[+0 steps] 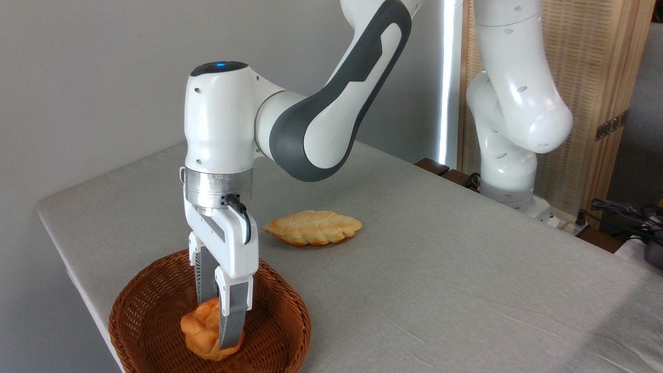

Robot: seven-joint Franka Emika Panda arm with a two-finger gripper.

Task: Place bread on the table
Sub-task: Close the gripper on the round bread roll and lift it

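A knotted bun [204, 331] is shown inside the brown wicker basket [155, 311] at the near left corner of the cloth-covered table [440, 269]. The Panda gripper [220, 331] is directed straight down into the basket, and its two fingers are seen open on opposite sides of the bun, one behind it and one in front. The bun is resting on the basket floor. A longer, paler leaf-shaped loaf [312, 227] is seen lying on the cloth just beyond the basket and is not the object concerned.

The bun is judged to be light, so little closing force should be needed. Its glossy surface suggests a slippery skin, and its rounded, lumpy form offers no flat faces; a hold across the widest part, with the fingers seated in the grooves between the twists, is considered most secure. Whether it is soft or rigid cannot be determined. Bare cloth to the right of the basket is available for placement.
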